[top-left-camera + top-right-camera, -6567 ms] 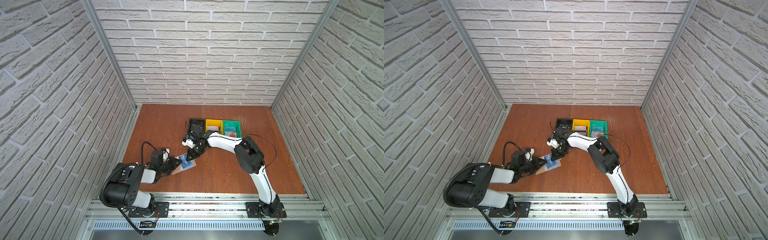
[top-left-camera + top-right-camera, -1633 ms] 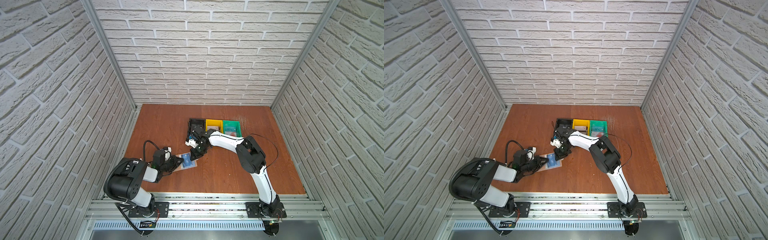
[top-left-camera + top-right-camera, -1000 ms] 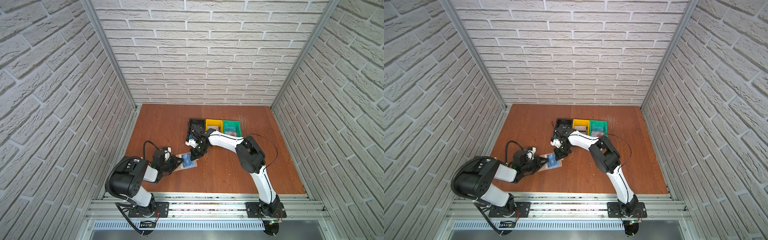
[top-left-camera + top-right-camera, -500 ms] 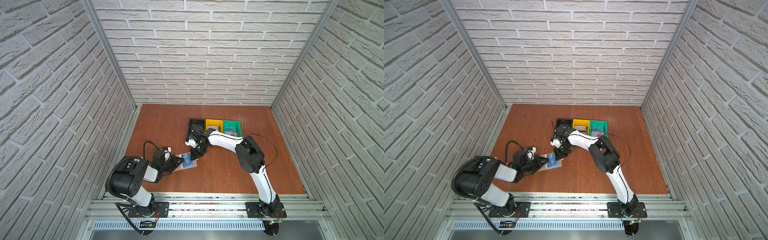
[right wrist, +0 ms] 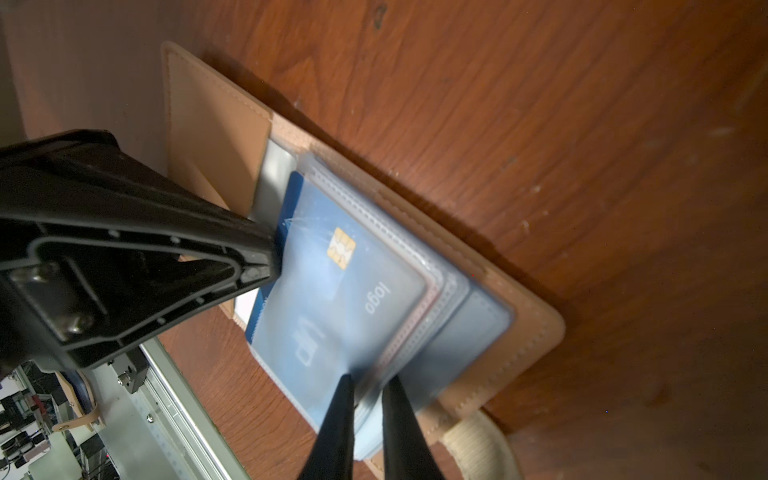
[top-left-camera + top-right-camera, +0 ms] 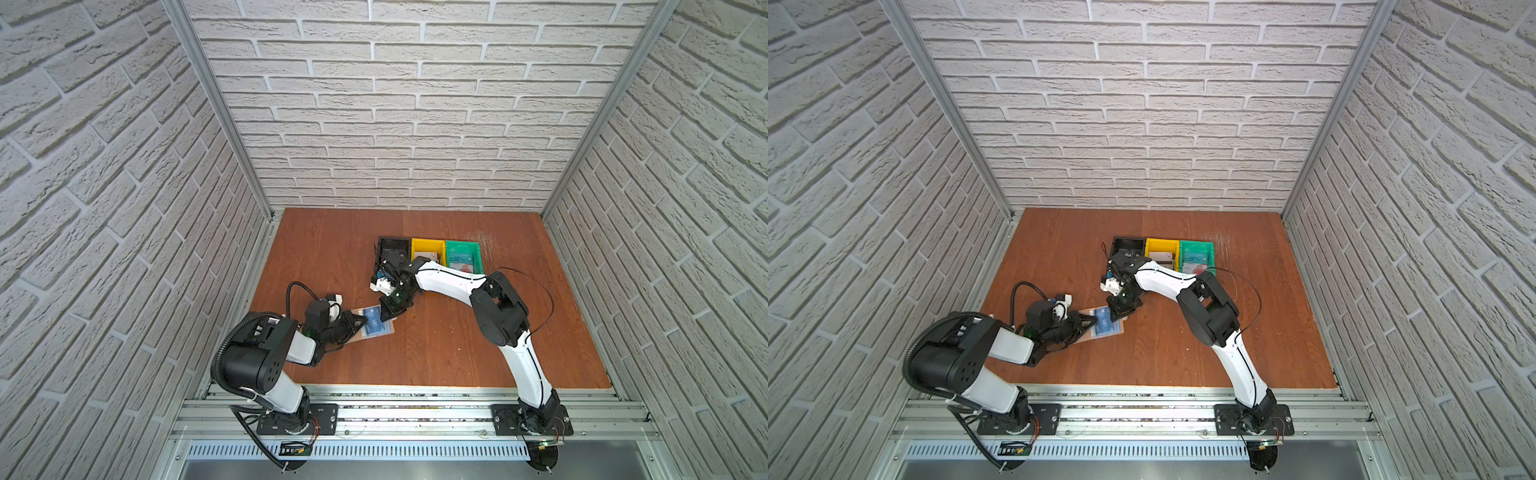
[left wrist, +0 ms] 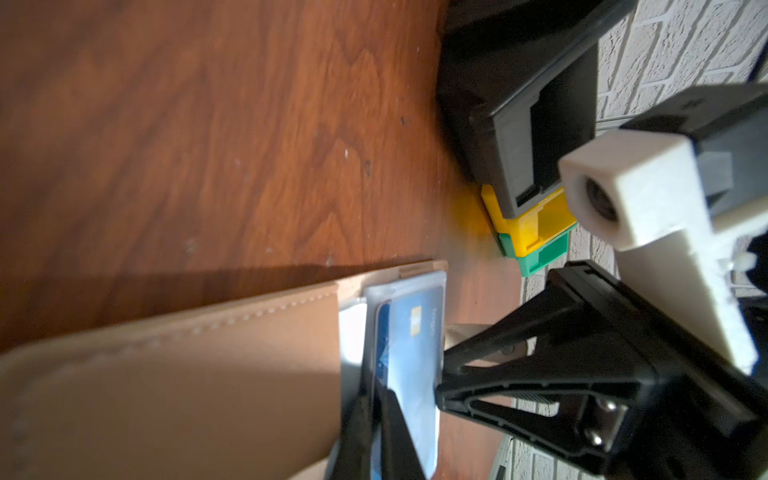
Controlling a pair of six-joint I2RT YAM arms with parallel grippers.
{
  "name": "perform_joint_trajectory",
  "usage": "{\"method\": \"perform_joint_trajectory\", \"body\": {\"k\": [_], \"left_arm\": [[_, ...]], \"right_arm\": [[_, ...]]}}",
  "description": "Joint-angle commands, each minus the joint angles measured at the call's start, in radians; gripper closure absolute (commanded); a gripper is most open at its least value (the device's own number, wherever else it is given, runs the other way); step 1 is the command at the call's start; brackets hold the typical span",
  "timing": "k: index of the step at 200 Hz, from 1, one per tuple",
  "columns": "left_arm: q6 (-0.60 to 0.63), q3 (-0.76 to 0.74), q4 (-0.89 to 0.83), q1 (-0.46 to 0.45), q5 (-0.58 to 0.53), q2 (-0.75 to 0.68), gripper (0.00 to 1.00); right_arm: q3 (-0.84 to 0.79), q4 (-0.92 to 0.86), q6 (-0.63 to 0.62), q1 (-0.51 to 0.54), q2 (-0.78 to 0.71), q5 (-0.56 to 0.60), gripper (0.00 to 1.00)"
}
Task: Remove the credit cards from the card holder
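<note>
Tan card holder (image 5: pixel 523 332) lies open; low left claw (image 7: pixel 374 432) pinches its blue card (image 5: pixel 345 291), down-tilted right claw (image 5: pixel 370 415) clamps clear sleeves (image 5: pixel 451 291).

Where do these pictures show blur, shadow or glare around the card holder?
Left wrist view: the card holder near the lens is soft and partly shadowed. Right wrist view: the blue card smears near the right end effector, with dull glare on its sleeve. Both top views: sharp, evenly lit table.

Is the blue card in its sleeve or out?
Mostly in: clear sleeve covers the blue card; only one edge sticks out, in the left gripper.
</note>
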Motion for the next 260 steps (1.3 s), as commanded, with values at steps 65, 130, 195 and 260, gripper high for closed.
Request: {"method": "perform_joint_trajectory", "body": {"k": [65,130,195,260], "left_arm": [[0.024,-0.022,-0.072,-0.011,-0.004,0.041,0.97],[0.033,-0.028,-0.076,-0.008,-0.003,0.041,1.00],[0.082,-0.074,-0.101,0.052,0.010,0.042,1.00],[0.075,-0.079,-0.103,0.051,-0.003,0.066,1.00]], "right_arm": [[-0.003,0.041,-0.014,0.055,0.062,-0.028,0.85],[0.005,0.039,-0.011,0.058,0.063,-0.032,0.85],[-0.011,0.034,-0.007,0.052,0.054,-0.043,0.81],[-0.030,0.037,0.015,0.025,0.041,-0.050,0.80]]}}
